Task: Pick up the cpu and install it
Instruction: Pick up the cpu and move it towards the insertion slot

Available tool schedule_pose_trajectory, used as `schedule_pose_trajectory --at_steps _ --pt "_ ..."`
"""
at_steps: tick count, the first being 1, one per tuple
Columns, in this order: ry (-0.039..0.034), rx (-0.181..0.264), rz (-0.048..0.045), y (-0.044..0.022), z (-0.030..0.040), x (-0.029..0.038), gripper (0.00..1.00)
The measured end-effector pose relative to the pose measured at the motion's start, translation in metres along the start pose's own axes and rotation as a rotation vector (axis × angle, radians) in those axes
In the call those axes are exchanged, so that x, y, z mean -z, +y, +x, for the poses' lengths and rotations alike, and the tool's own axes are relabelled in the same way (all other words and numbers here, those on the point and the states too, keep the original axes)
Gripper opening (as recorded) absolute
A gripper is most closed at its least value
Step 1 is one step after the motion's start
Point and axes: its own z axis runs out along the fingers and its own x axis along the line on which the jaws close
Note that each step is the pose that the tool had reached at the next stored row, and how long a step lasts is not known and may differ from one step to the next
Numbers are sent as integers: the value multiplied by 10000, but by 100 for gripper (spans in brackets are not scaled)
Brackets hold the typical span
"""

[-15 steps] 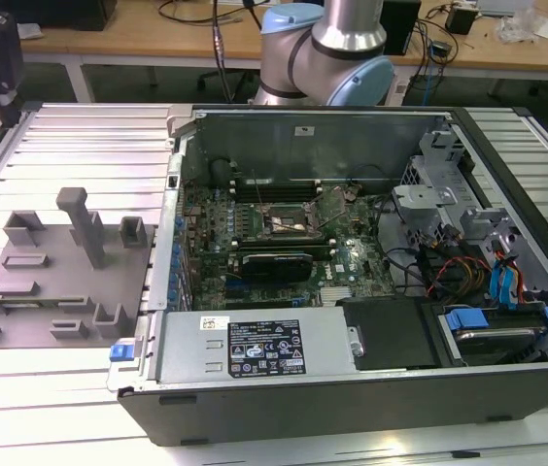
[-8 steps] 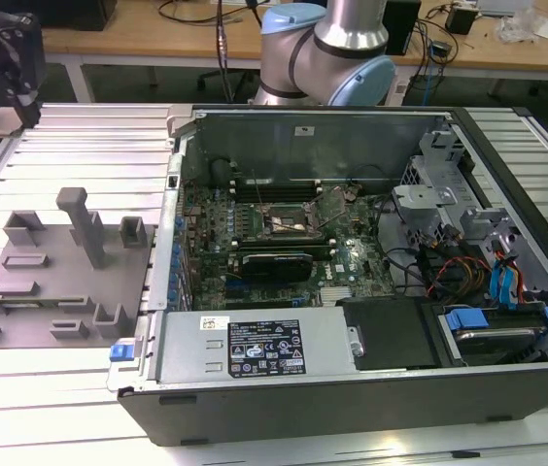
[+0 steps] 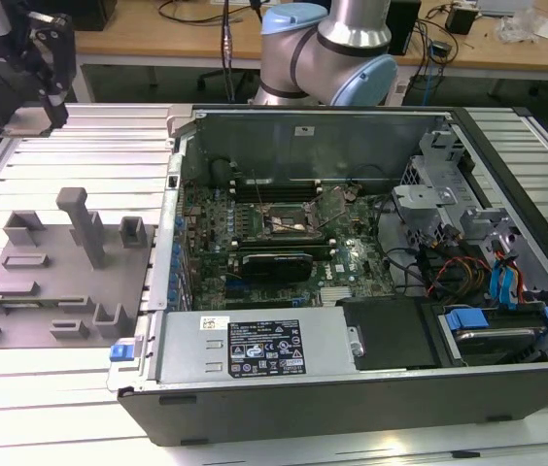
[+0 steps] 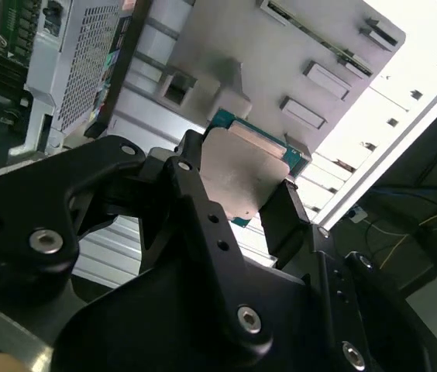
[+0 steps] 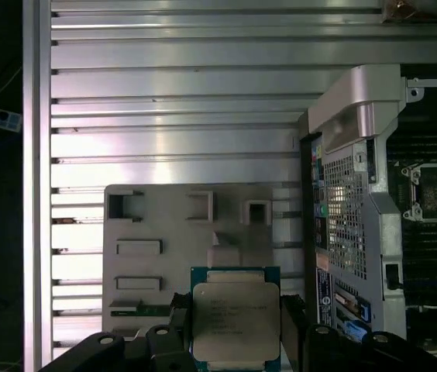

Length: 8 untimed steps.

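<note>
In the exterior view the gripper (image 3: 33, 113) hung at ten o'clock, over the far corner of the slotted aluminium table (image 3: 60, 388) and well apart from the computer case (image 3: 255, 354). Both wrist views showed its fingers (image 5: 292, 319) closed only as far as the cpu (image 5: 236, 322) let them. They pinched it by two opposite edges, with the silver lid facing the first wrist camera and a green rim showing around it. The chip was off the table, carried above the grey holder plate (image 3: 21, 282), which lay at nine o'clock in the exterior view.

From the middle to three o'clock stood the open case, with the green motherboard (image 3: 255, 243) inside. The dark socket frame (image 3: 289, 223) sat near the centre, and the black expansion card (image 3: 276, 262) lay just toward six o'clock of it.

The cpu looked light, stiff and thin. Its polished lid was probably slippery, and its underside is likely delicate. An edge grip on the substrate, kept level, seemed the safe hold, and that was the hold the fingers had.
</note>
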Motion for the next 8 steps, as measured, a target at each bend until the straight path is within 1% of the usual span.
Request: schedule_pose_trajectory --at_steps 2,3,8 --pt "0 0 -1 2 -51 -2 55" --pt "0 0 -1 3 -97 -2 55" --pt "0 0 -1 7 -249 -6 55"
